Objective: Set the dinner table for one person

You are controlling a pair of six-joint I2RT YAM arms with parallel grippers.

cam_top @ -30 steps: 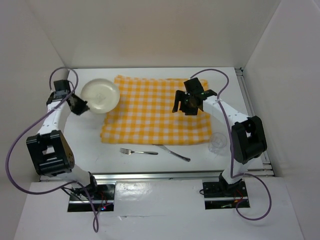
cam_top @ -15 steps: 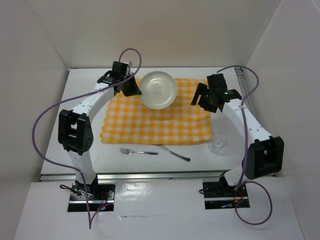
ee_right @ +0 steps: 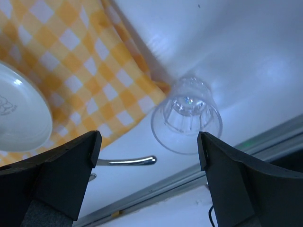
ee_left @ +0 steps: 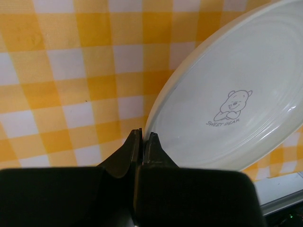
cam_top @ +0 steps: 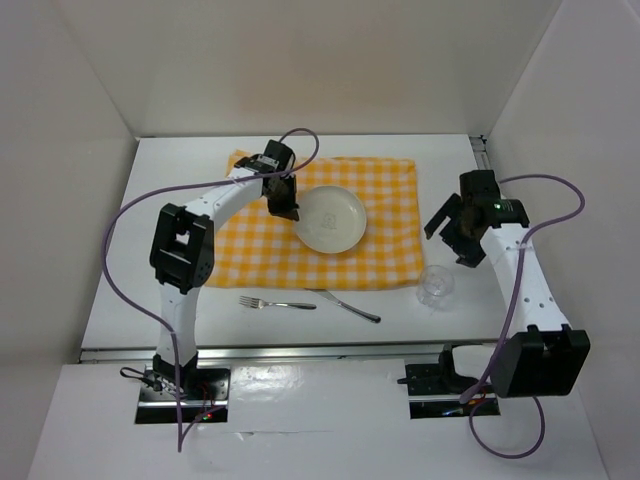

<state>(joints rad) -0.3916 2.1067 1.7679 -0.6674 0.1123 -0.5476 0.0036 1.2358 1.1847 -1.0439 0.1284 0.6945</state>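
A white plate [cam_top: 332,219] with a small bear print lies over the yellow-and-white checked cloth [cam_top: 250,240] on the white dinner table [cam_top: 160,290]. My left gripper [cam_top: 292,212] is shut on the plate's left rim; in the left wrist view its jaws pinch the rim of the plate [ee_left: 227,104], which is tilted above the cloth [ee_left: 66,94]. My right gripper [cam_top: 456,240] is open and empty, above and behind a clear glass [cam_top: 436,285]. In the right wrist view the glass [ee_right: 187,116] sits between the spread fingers.
A fork [cam_top: 276,303] and a knife [cam_top: 345,304] lie on the table in front of the cloth. The knife's handle [ee_right: 128,161] shows in the right wrist view. A metal rail [cam_top: 320,350] runs along the near table edge. White walls stand close around.
My left gripper has carried the plate from the far left of the table rightward onto the middle of the cloth. My right gripper has moved off the cloth, right and nearer, over the glass.
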